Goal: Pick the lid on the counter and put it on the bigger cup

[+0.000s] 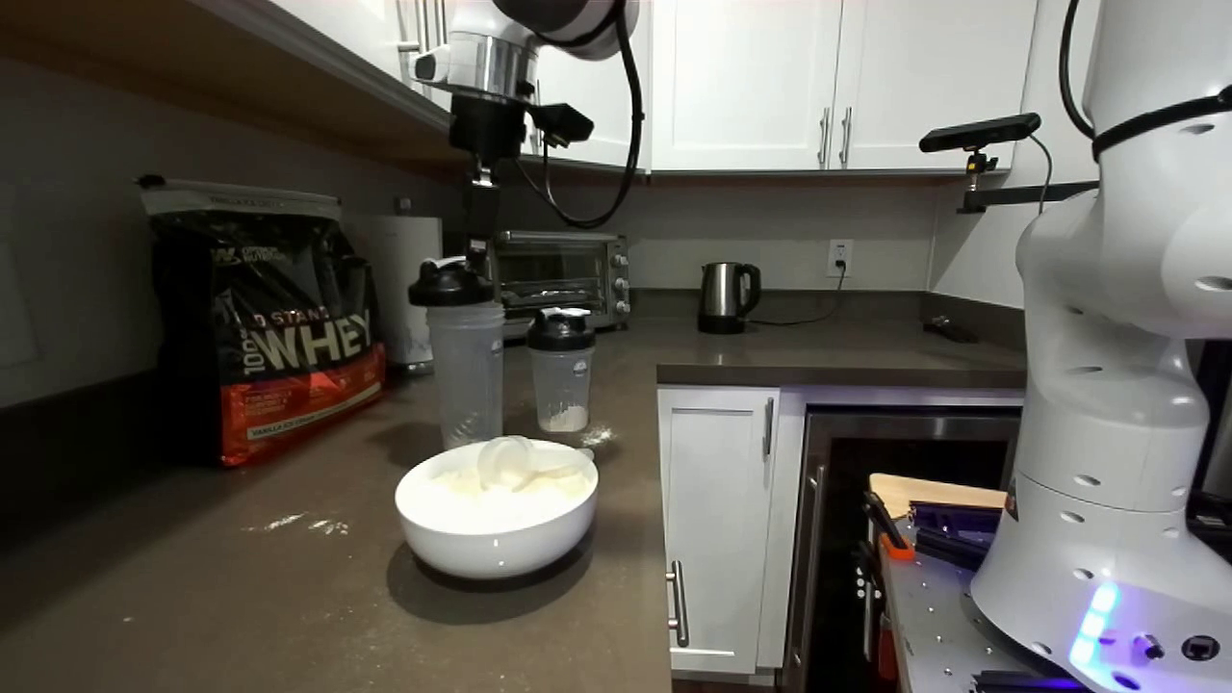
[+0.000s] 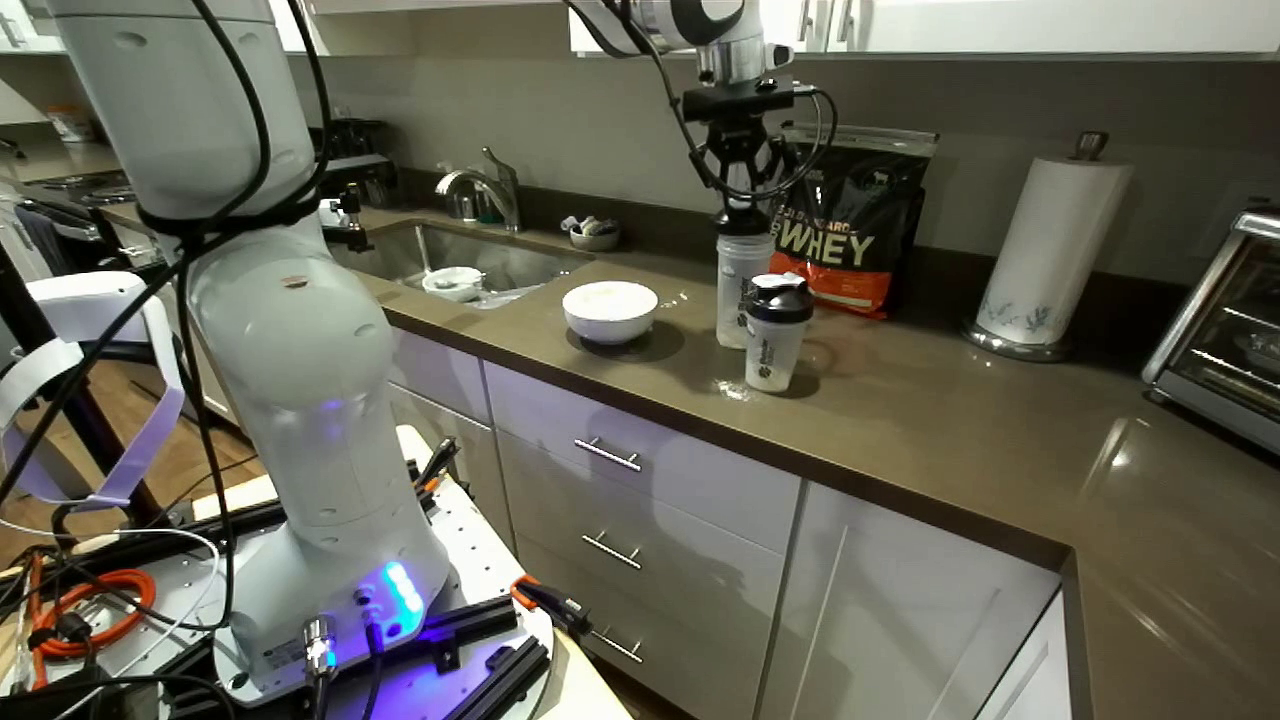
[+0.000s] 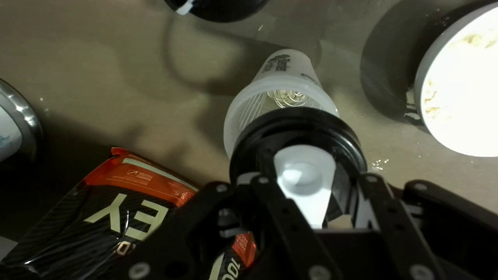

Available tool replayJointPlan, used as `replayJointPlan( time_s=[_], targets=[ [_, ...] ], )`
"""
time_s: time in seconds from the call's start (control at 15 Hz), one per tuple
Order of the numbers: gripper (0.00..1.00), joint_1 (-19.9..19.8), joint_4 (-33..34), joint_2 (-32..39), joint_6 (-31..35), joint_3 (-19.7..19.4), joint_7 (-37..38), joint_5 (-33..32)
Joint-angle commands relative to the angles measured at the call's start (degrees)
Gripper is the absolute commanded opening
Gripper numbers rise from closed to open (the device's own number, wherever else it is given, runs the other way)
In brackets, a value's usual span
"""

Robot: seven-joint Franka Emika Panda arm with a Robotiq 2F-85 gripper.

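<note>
Counter, fingers partly apart, seemingly gripping lid

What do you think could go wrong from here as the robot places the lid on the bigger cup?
The lid, held by the gripper, looks off-centre over the bigger cup in the wrist view, so it may land askew. Pressing it down unevenly could tip that tall cup, perhaps towards the white bowl of powder or the lidded smaller cup nearby.

Exterior views look along this smooth grey-brown table and, farther back, across to the round white bowl all 3 share; the wrist view peers closely down.
</note>
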Motion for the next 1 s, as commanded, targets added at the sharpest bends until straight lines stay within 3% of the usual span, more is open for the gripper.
replayJointPlan(
  time_s=[0.0,0.93],
  targets=[
    [0.13,-1.06,1.70,0.95,-1.72,0.18,0.35,1.76],
    [0.13,-2.33,2.74,3.30,-1.38,-0.23,0.56,3.02]
  ],
)
